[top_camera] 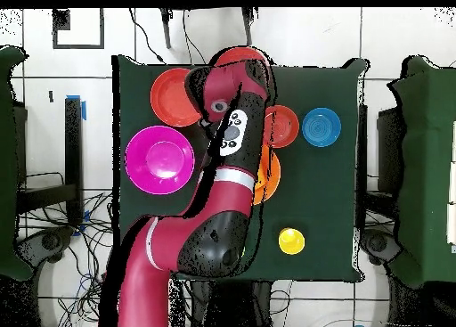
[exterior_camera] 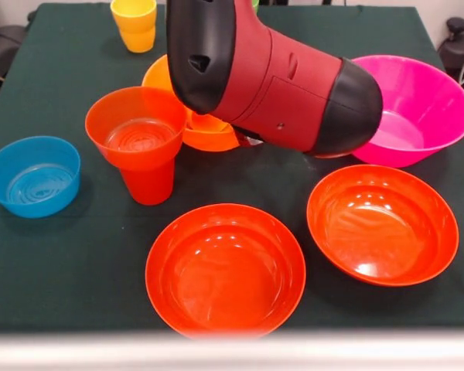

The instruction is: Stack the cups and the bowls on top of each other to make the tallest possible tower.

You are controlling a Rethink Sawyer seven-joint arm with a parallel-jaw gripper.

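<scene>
Arm (exterior_camera: 271, 77) low over large orange bowl (exterior_camera: 209, 131); claw hidden, state unknown. Risk: elbow sweeps small bowl-on-cup tower (exterior_camera: 139, 147) at nine o'clock, topples it.

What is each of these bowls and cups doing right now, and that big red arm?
Small red-orange bowl: upright, sitting on a red-orange cup.
Blue bowl: upright, empty, alone.
Two wide red-orange bowls: upright, empty, unstacked.
Magenta bowl: upright, partly behind the arm.
Large orange bowl: mostly hidden by the arm.
Yellow cup: upright, alone.
Arm: low over the table; claw hidden.
</scene>
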